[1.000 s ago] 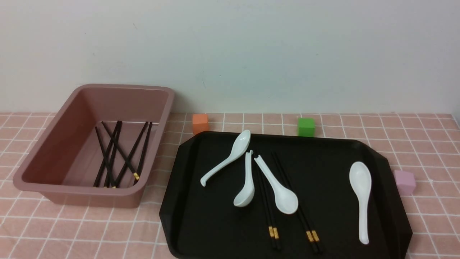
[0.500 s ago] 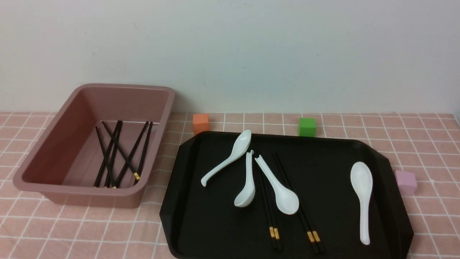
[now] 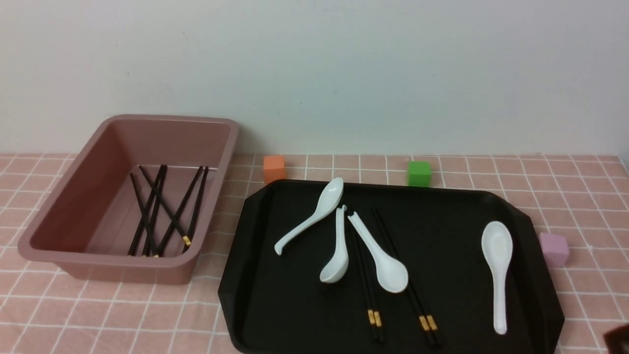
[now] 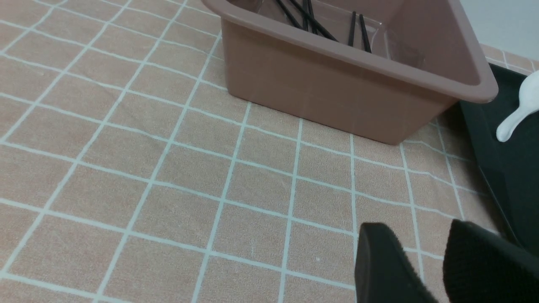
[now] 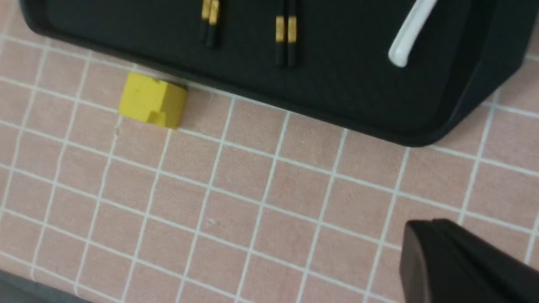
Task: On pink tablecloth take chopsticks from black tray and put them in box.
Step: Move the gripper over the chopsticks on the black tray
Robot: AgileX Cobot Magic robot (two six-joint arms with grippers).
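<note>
Two pairs of black chopsticks (image 3: pixel 367 282) with gold bands lie on the black tray (image 3: pixel 442 231), partly under white spoons; their banded ends (image 5: pixel 285 33) show in the right wrist view. Several more chopsticks (image 3: pixel 162 211) lie in the dusty-pink box (image 3: pixel 123 260). My right gripper (image 5: pixel 429 227) is shut and empty, over the pink tablecloth (image 5: pixel 252 181) just off the tray's near edge (image 5: pixel 358 97). My left gripper (image 4: pixel 421 231) hangs open and empty above the cloth, near the box's outer wall (image 4: pixel 328 92).
Several white spoons (image 3: pixel 497 275) lie on the tray. Small cubes sit around it: orange (image 3: pixel 273 168), green (image 3: pixel 418 173), lilac (image 3: pixel 554 249), and yellow (image 5: pixel 151 101) against the near rim. A dark bit of my right arm (image 3: pixel 617 338) shows at the front view's corner.
A dark part of my right arm has come into the bottom right corner of the front view. The chopsticks and the box have not moved.
</note>
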